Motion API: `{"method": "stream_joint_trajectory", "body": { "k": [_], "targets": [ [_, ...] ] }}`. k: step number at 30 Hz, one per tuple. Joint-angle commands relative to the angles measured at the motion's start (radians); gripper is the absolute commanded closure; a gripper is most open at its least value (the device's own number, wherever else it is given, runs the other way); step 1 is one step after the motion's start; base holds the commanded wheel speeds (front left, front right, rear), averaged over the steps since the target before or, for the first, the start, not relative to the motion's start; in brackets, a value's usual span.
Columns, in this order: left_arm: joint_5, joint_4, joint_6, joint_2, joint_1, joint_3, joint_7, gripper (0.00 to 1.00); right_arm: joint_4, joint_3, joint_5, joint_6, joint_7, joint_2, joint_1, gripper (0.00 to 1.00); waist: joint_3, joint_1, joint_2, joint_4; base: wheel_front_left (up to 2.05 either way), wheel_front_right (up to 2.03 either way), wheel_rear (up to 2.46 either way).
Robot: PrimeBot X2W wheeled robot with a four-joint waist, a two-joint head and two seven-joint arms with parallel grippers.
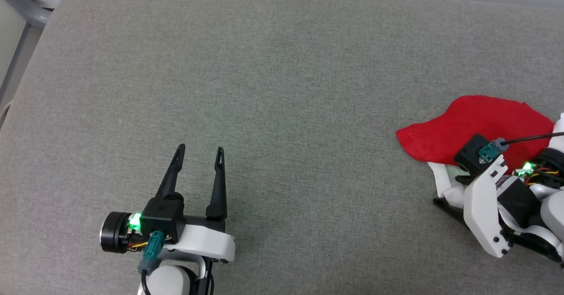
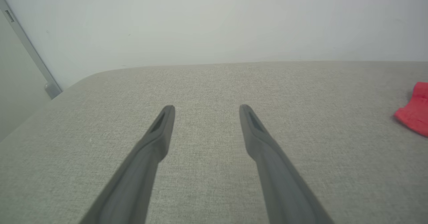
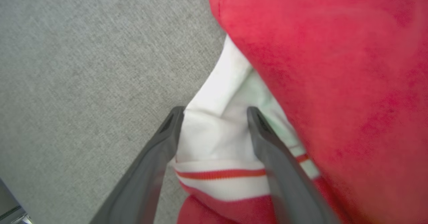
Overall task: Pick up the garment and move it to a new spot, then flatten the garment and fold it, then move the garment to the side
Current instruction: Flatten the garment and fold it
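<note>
At the lower left of the head view the left gripper [image 1: 200, 149] hovers over the grey fabric surface [image 1: 282, 66], its two dark fingers pointing away from the robot and spread apart with nothing between them. The left wrist view shows the same gap, with bare grey weave between the two tips and a pale wall [image 2: 214, 16] beyond the surface's far edge. The middle of the surface lies between this gripper and the garment [image 1: 476, 123], which sits well apart from it near the right edge of the head view. It is bunched in a red heap, with a little white cloth showing at its near side. A corner of the red cloth also shows at the right edge of the left wrist view. The right arm's pale wrist housing and dark camera block overlap the garment's near side in the head view and cover part of it. In the right wrist view the right gripper [image 3: 215, 112] is down at the garment, its fingers apart and standing on either side of a fold of white cloth. The left finger [image 3: 167, 133] lies along the fold's edge next to the grey surface, and the right finger lies against the white where it meets the red body. A red-and-white striped band crosses between the fingers lower in that view. The fingers are not pinched together on the cloth.
</note>
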Motion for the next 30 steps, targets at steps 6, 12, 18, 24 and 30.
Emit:
{"method": "stream_joint_trajectory", "body": {
  "k": [6, 12, 18, 24, 30],
  "targets": [
    [0.004, 0.008, 0.009, -0.001, 0.006, 0.013, -0.003, 0.00, 0.086, 0.056, 0.023, -0.002, -0.111, 0.033, -0.038, 1.00, -0.010, 0.0000, 0.0000, -0.014, 0.00, 0.00, 0.00],
    [0.017, 0.008, -0.001, -0.001, 0.009, 0.021, -0.003, 0.00, 0.069, 0.001, 0.043, -0.002, -0.289, 0.048, -0.114, 1.00, -0.039, 0.0000, 0.0000, -0.043, 0.00, 0.00, 0.00],
    [0.021, 0.007, -0.008, -0.001, 0.016, 0.020, -0.003, 0.00, 0.036, -0.058, 0.049, -0.001, -0.390, 0.058, -0.167, 1.00, -0.057, 0.0000, 0.0000, -0.047, 0.00, 0.00, 0.00],
    [0.017, 0.006, -0.003, -0.001, 0.024, 0.024, -0.003, 0.00, -0.010, -0.086, 0.026, -0.001, -0.437, 0.110, -0.197, 1.00, -0.062, 0.0000, 0.0000, -0.025, 0.00, 0.00, 0.00],
    [0.007, 0.003, 0.003, -0.001, 0.020, 0.017, -0.003, 0.00, -0.004, -0.023, -0.011, -0.001, -0.453, 0.228, -0.219, 1.00, -0.059, 0.0000, 0.0000, 0.005, 0.00, 0.00, 0.00]
  ]
}}
